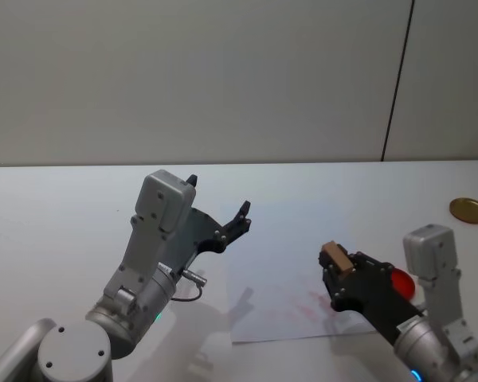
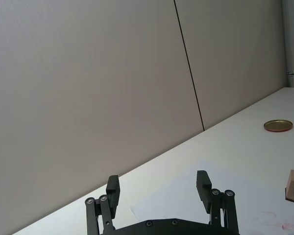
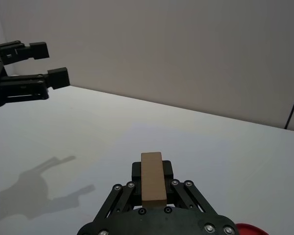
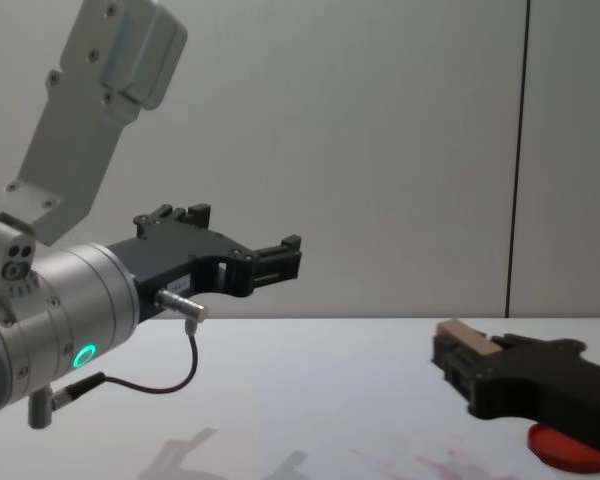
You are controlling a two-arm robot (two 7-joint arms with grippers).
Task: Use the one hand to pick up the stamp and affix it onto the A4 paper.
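Stamp (image 1: pixel 334 257) is clamped in my right gripper (image 1: pixel 336 270), lower right of head frame, raised over the A4 paper (image 1: pixel 283 274) w/ red smudges beneath. Pickup looks done; pressing it down is left, I reckon. Left gripper (image 1: pixel 219 211), center-left, hangs spread wide w/ nothing in it, off the sheet's edge.

From my end, the white table (image 1: pixel 56 215) ran back to a plain grey wall (image 1: pixel 183 79), and that wall had one dark vertical seam (image 1: pixel 397 79) toward the right. A flat round gold lid (image 1: pixel 469 210) sat alone on the table far off at the right, well apart from everything else; it looked like a thin brassy disc with a rim. A flat red disc (image 4: pixel 570 448) lay on the table too, down near the right front, partly hidden.
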